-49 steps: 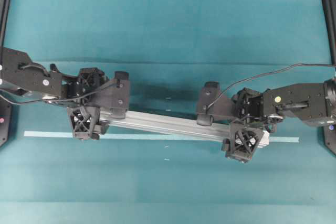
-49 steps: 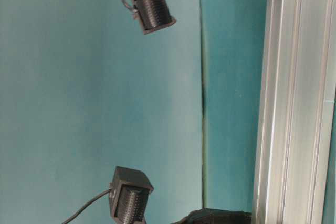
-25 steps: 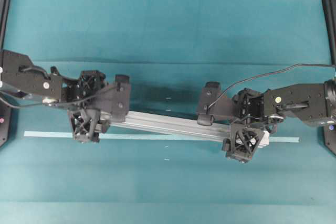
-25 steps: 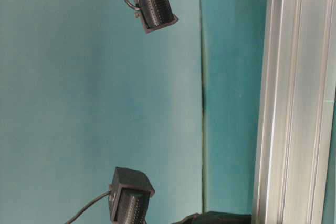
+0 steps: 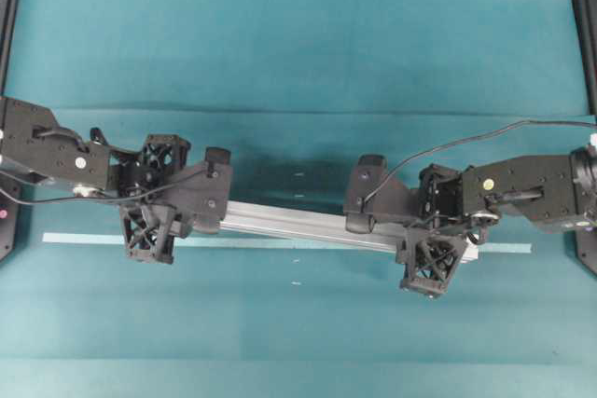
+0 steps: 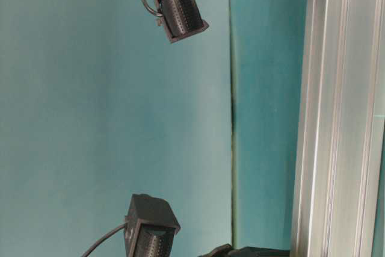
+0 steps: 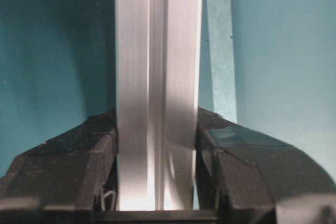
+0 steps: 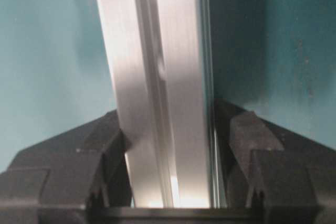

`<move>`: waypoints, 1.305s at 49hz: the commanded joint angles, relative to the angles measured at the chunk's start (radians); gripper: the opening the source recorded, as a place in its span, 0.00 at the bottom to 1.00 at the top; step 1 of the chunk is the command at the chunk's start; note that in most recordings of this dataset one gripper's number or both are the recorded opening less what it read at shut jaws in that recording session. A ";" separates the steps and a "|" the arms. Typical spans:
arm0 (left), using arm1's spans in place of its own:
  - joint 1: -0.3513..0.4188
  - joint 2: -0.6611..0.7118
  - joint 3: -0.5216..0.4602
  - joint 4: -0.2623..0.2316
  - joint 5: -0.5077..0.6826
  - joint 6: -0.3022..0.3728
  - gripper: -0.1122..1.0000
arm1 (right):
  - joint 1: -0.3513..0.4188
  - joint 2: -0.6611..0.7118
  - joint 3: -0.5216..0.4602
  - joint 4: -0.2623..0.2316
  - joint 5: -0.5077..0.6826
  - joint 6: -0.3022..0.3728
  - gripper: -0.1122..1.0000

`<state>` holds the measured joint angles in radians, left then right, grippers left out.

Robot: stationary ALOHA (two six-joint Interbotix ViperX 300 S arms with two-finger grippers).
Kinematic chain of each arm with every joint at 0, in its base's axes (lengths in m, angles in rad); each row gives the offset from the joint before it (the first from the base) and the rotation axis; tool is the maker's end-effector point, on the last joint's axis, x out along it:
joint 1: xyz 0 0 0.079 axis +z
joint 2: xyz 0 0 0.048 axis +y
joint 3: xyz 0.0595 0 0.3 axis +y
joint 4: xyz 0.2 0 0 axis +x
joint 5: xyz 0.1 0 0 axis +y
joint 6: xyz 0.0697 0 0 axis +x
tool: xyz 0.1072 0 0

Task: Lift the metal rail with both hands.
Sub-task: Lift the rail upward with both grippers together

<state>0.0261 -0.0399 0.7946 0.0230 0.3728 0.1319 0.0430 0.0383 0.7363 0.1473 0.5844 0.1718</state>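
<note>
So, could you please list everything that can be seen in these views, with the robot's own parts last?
metal rail: one, silver, lying slightly slanted across the middle of the table.
tape strip: one, pale teal, flat on the table, running under the rail.
table: one, teal.
wrist cameras: two, black, seen in the table-level view.
left gripper: one, black, closed against the rail's left end.
right gripper: one, black, at the rail's right end, fingers either side of it.

Overhead down; table-level perhaps sideways; wrist views close — all sharing metal rail (image 5: 308, 226).
</note>
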 commanded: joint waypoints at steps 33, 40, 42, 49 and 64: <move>0.023 -0.114 -0.080 -0.002 0.146 0.034 0.37 | -0.069 -0.084 -0.095 0.011 0.150 0.006 0.51; 0.029 -0.175 -0.129 -0.002 0.268 0.035 0.37 | -0.077 -0.132 -0.164 0.011 0.256 0.005 0.51; 0.029 -0.199 -0.144 -0.002 0.301 0.035 0.37 | -0.078 -0.146 -0.183 0.011 0.285 0.003 0.51; 0.031 -0.261 -0.193 -0.002 0.390 0.032 0.37 | -0.092 -0.196 -0.262 0.011 0.393 0.002 0.51; 0.029 -0.339 -0.408 -0.002 0.707 0.018 0.37 | -0.120 -0.252 -0.462 0.011 0.663 -0.009 0.51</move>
<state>0.0614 -0.3451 0.4725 0.0184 1.0278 0.1457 -0.0614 -0.1887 0.3513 0.1488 1.1996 0.1595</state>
